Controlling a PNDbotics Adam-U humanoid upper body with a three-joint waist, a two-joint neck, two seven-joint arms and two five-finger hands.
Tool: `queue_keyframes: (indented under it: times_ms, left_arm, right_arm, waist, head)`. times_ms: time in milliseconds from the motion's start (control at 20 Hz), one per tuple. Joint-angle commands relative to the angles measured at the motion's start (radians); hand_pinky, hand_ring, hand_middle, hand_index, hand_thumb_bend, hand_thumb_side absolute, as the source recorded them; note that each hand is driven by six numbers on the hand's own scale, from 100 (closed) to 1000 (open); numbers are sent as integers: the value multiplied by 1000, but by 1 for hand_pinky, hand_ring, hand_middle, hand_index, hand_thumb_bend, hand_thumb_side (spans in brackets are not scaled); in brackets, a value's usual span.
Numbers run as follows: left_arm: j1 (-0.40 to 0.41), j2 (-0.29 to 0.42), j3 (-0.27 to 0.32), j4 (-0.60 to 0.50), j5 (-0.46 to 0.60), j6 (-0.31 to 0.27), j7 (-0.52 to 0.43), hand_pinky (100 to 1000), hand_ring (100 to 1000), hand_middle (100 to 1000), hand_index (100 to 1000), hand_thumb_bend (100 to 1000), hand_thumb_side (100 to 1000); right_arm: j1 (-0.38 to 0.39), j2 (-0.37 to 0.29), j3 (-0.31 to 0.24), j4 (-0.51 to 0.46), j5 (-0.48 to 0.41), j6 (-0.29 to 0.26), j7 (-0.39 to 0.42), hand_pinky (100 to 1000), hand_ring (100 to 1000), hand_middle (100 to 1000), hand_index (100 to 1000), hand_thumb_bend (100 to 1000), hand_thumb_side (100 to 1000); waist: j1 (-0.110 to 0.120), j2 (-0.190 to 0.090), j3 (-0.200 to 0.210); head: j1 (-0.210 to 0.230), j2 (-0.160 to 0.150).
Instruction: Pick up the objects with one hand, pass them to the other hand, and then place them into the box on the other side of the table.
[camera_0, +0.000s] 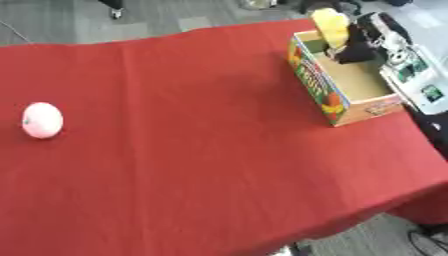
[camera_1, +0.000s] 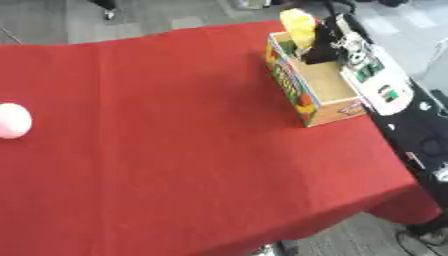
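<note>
Two task things: a pink ball (camera_0: 42, 120) sits alone at the table's left; a yellow object (camera_0: 330, 26) hangs over the box's far end.
Red tablecloth (camera_0: 201, 150): bare between ball and box.
Cardboard box (camera_0: 325, 89): open, at the right, interior looks empty.
Right hand (camera_0: 357, 46): fingers curled round the yellow object above the box.
Risk: releasing this near the far rim could tip the object outside.
Hidden: left hand out of sight; yellow object's shape unclear.

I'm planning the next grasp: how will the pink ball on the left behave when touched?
The pink ball looks round and smooth, so it probably rolls if nudged on the flat red cloth. Nothing stands beside it to stop it.
</note>
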Motion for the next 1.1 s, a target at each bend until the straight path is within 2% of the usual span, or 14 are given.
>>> queue_keyframes:
  times_ms: [50, 250, 450, 550, 600, 650, 700, 900, 1050, 1100]
  left_arm:
    - [-6, 34, 15, -19, 1, -1, 6, 738, 762, 729, 846, 778, 397]
    - [-5, 33, 17, -18, 2, 0, 7, 742, 763, 729, 846, 775, 399]
    - [-5, 31, 16, -18, 2, -2, 6, 745, 762, 729, 846, 773, 400]
    - [-6, 32, 16, -18, 2, -2, 7, 746, 762, 729, 846, 771, 399]
    - [-6, 32, 17, -18, 2, -2, 7, 746, 762, 729, 846, 771, 399]
    - [-5, 32, 18, -18, 2, -2, 8, 746, 762, 729, 846, 771, 399]
    - [-5, 32, 18, -18, 3, -2, 8, 746, 762, 729, 846, 771, 399]
    - [-4, 30, 19, -17, 3, -2, 8, 746, 762, 729, 846, 767, 399]
    - [-5, 30, 20, -18, 3, -3, 10, 746, 762, 729, 846, 763, 398]
    - [-4, 30, 20, -18, 3, -3, 10, 746, 762, 729, 846, 761, 388]
  right_arm:
    - [-18, -51, -21, 36, 24, -4, -11, 639, 552, 395, 405, 318, 100]
    - [-25, -52, -23, 70, 54, -6, -17, 658, 584, 456, 464, 319, 100]
    - [-24, -53, -20, 92, 125, -6, 4, 708, 672, 573, 596, 441, 100]
    - [-24, -53, -22, 111, 174, 2, 19, 738, 738, 649, 683, 542, 100]
    - [-25, -52, -24, 119, 198, 4, 26, 738, 738, 649, 683, 542, 100]
    - [-24, -53, -23, 127, 229, 7, 34, 784, 817, 757, 777, 632, 195]
    - [-25, -53, -24, 135, 263, 11, 43, 808, 861, 806, 807, 648, 229]
    - [-27, -51, -35, 145, 371, 34, 69, 828, 909, 850, 842, 683, 231]
    - [-29, -47, -44, 140, 397, 51, 73, 825, 907, 846, 840, 669, 232]
    - [-30, -46, -47, 136, 397, 58, 65, 823, 906, 844, 838, 659, 265]
  waist:
    - [14, -14, 2]
    - [14, -13, 3]
    - [15, -12, 4]
    - [15, -12, 6]
    - [16, -12, 7]
    - [16, -12, 8]
    - [16, -12, 8]
    - [16, -12, 8]
    - [16, -13, 9]
    - [16, -12, 10]
  head:
    - [-3, -13]
    - [-3, -10]
    - [-1, -7]
    - [-1, -6]
    - [0, -6]
    - [0, -6]
    - [1, -5]
    - [4, -2]
    - [11, 0]
    - [12, 1]
